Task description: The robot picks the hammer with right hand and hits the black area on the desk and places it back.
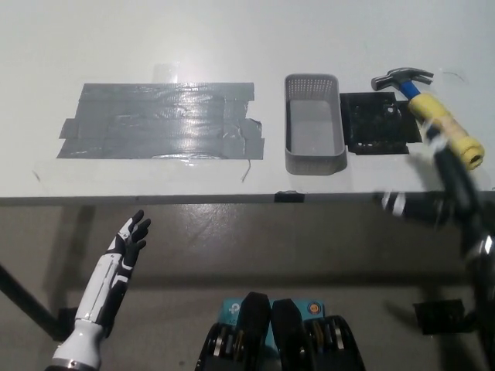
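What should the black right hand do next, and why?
Probably draw the black right hand, blurred at the desk's front edge, back and down, away from the yellow-handled hammer, which lies ungrasped beside the black patch. The white left hand rests open below the desk.

We see the desk (232,31) filling the upper half of the frame, its front edge running across the middle. On it at left-centre lies a wide taped patch (158,120). Right of that sits a basket (313,124), long side running front to back. Just right of the basket is the black area (379,124), flat on the desk. The hammer (429,108) lies at the upper right, head at the patch's back right corner, handle slanting toward the lower right. Right hand (433,205), blurred, moves at right over the desk's front edge, before the hammer's handle end. Left hand (128,243) at lower left, below the desk edge.
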